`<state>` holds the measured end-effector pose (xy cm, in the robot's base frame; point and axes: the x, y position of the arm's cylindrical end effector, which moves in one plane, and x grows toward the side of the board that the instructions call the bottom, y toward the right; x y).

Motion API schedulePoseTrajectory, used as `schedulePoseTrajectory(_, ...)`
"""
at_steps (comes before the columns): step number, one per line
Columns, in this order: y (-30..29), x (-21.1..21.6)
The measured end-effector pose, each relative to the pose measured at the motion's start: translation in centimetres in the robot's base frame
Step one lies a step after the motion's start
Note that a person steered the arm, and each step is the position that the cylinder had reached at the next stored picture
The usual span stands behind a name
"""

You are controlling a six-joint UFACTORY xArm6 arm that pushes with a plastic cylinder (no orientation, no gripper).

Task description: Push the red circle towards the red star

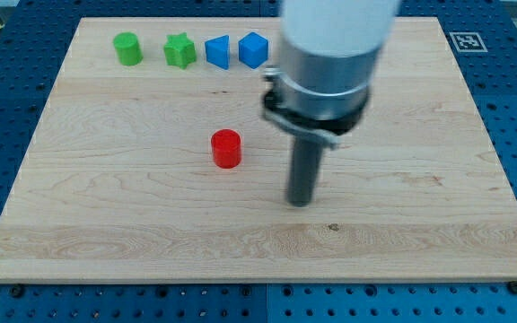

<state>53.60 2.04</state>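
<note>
The red circle [226, 148] is a short red cylinder near the middle of the wooden board [106, 206]. My tip [301, 203] rests on the board to the right of the red circle and a little below it, apart from it by about a block's width or more. No red star shows in the view; the arm's body covers part of the board's top middle and may hide it.
Along the view's top sit a green cylinder [128, 48], a green star-like block [179, 51], a blue triangular block [217, 51] and a blue cube-like block [253, 49]. A marker tag [467, 40] is at the top right, off the board.
</note>
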Motion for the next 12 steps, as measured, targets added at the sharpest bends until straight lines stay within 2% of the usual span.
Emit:
schedulePoseTrajectory(2, -11.4, -2.1)
schedulePoseTrajectory(3, -11.7, -2.4)
schedulePoseTrajectory(4, -11.6, -4.8)
schedulePoseTrajectory(5, -9.6, -6.3)
schedulePoseTrajectory(9, 5.1, -6.4)
schedulePoseTrajectory(12, 14.7, -10.4)
